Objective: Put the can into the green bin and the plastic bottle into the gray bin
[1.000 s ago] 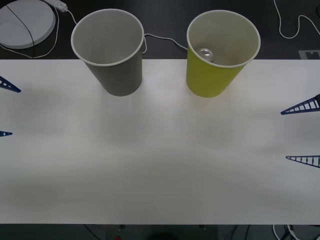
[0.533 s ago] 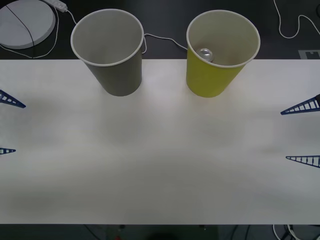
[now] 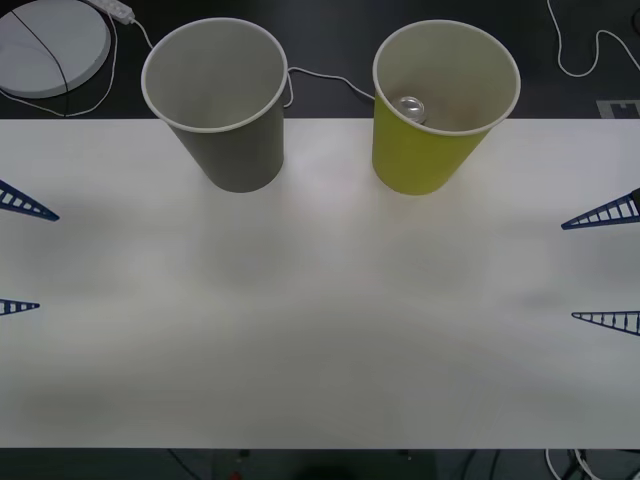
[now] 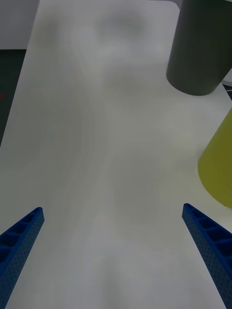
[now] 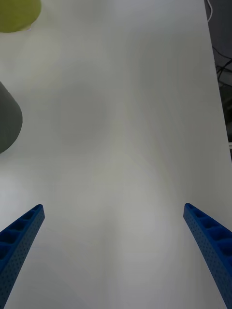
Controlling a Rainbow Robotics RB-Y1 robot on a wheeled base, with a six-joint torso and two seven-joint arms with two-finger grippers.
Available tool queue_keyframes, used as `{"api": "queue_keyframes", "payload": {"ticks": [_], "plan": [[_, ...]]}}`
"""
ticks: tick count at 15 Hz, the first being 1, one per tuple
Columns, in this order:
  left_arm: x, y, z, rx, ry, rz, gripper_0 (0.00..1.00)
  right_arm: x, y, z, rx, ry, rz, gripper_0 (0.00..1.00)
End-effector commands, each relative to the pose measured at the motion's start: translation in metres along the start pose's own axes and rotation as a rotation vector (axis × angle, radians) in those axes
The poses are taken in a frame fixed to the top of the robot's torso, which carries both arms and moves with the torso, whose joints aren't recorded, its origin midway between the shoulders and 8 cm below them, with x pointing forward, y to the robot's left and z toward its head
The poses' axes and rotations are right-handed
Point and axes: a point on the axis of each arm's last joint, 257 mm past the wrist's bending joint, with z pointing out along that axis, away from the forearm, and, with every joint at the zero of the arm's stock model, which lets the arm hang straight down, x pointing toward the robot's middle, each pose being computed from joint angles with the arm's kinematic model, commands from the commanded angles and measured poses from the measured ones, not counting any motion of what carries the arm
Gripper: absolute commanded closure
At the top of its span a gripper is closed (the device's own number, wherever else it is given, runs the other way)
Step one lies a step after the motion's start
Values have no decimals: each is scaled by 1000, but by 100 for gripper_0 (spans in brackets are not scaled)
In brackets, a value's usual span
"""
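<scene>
The gray bin [image 3: 235, 140] stands upright at the back left of the white table [image 3: 320, 330], and I see nothing inside it. To its right stands the green bin [image 3: 420, 155], with the can [image 3: 411, 106] lying in it, silver top showing. The plastic bottle is out of view. My left gripper [image 3: 45, 260] is open at the table's left edge and holds nothing. My right gripper [image 3: 568, 272] is open at the right edge, also holding nothing. The right wrist view shows the gray bin [image 4: 200, 48] and green bin [image 4: 220, 164] beyond the open fingers [image 4: 208, 236].
A white round disc [image 3: 50, 40] and several white cables [image 3: 320, 78] lie on the dark surface behind the table. In the left wrist view the table stretches ahead, with the green bin [image 5: 17, 12] and gray bin [image 5: 7, 120] off to one side.
My left gripper has moved toward the table's front edge and slightly inward, still open. The right gripper, the bins and the can have not moved.
</scene>
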Motion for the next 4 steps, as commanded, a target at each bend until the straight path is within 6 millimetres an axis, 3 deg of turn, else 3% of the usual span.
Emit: {"api": "queue_keyframes", "payload": {"ticks": [1,4], "plan": [[0,0,0,0,1,0,0,0,0,0,0,0,0,0],[0,0,0,0,1,0,0,0,0,0,0,0,0,0]]}}
